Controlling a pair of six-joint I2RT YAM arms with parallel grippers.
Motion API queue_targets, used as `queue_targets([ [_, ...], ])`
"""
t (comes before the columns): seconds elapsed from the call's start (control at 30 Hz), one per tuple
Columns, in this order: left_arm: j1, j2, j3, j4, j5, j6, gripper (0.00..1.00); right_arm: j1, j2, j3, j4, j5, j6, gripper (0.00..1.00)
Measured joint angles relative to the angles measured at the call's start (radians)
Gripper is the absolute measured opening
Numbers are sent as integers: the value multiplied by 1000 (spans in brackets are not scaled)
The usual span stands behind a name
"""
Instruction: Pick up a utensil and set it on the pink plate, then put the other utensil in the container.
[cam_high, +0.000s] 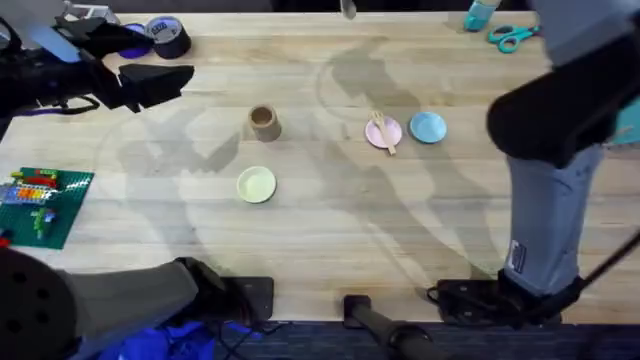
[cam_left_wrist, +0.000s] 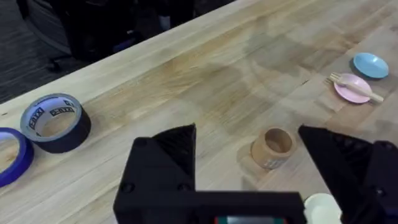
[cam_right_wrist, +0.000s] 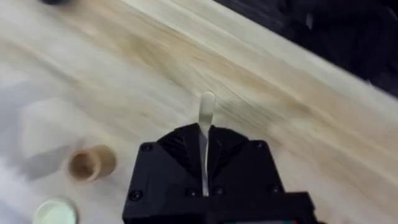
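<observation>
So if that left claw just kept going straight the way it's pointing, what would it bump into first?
Most likely the brown cup. In the left wrist view it sits right ahead of the open left gripper, between its fingers, with bare table beyond. Depth is hard to judge, so it might pass just above the cup.

we can see the spoon's (cam_right_wrist: 206, 115) bowl, sticking out past the right gripper (cam_right_wrist: 205, 144) fingers, yellow dish (cam_right_wrist: 56, 212) cropped at the edge, desk (cam_right_wrist: 155, 74) pretty smeared

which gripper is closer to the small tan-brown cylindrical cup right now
Left, as far as the views show. The left gripper hovers open just short of the cup; the right gripper, holding the spoon, sits farther off.
</observation>
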Motion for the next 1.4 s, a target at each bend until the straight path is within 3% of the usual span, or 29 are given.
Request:
queue_targets([
  [0.23,0,0,0,0,0,0,993,-61,-129,-30,-8,-186,-102,36],
  [0.6,0,0,0,0,0,0,993,-111,-316,-378,-21,-280,-198,36],
  [0.73,0,0,0,0,0,0,993,-115,-340,-448,12,-323,-218,36],
  [1.07,0,0,0,-5,-1,0,993,-87,-340,-598,394,-515,-238,36],
  [1.4,-1,0,0,-25,-2,3,993,4,-340,-916,872,-690,-241,36],
])
